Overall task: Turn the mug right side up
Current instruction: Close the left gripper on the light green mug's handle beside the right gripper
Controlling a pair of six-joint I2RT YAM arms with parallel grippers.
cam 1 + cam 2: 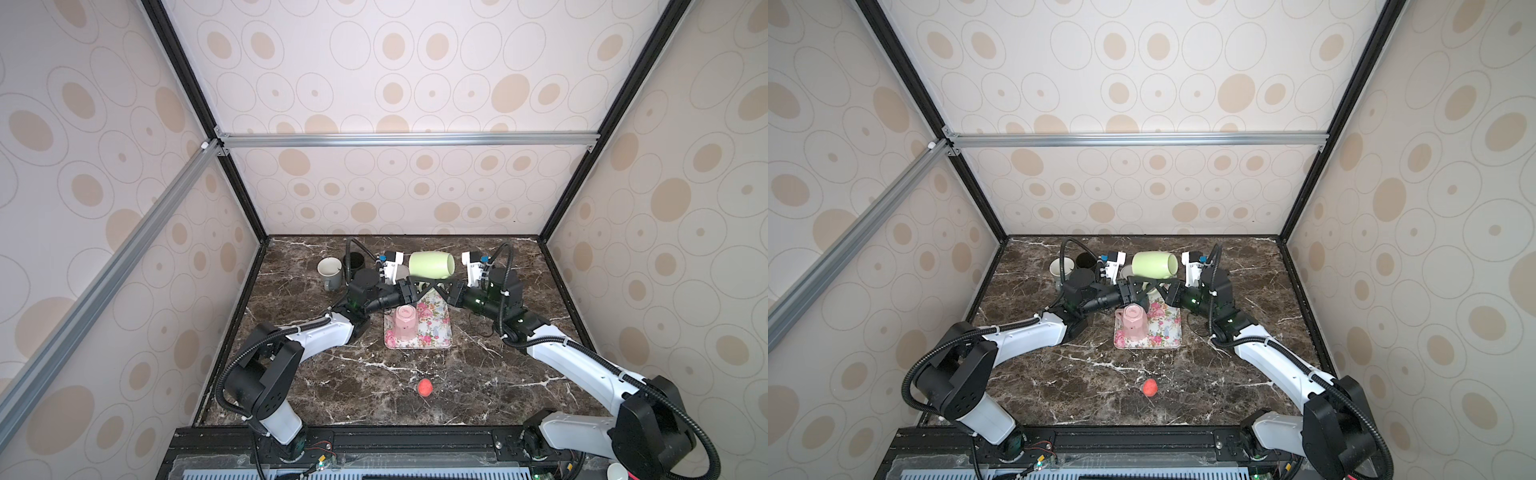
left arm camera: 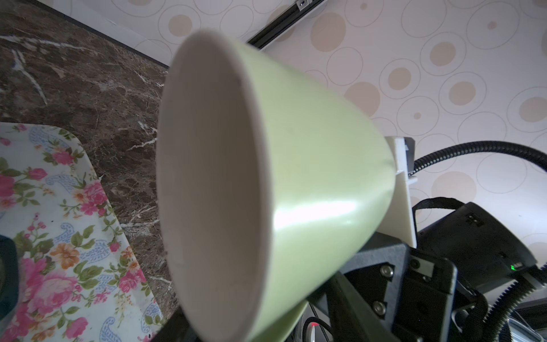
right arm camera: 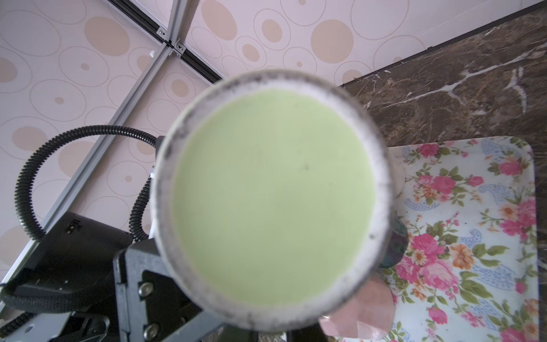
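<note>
Green mug (image 1: pixel 430 264) sideways aloft, grip hidden beneath it.

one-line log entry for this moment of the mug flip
green mug: aloft, on its side, above floral tray | right gripper: shut on handle | left gripper: at mug, grip unclear

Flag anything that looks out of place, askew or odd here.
The pale green ceramic mug is held on its side in the air by the right gripper, by the floral tray. A pink faceted mug stands upside down on that tray. A small red ball lies alone on the marble table.
</note>
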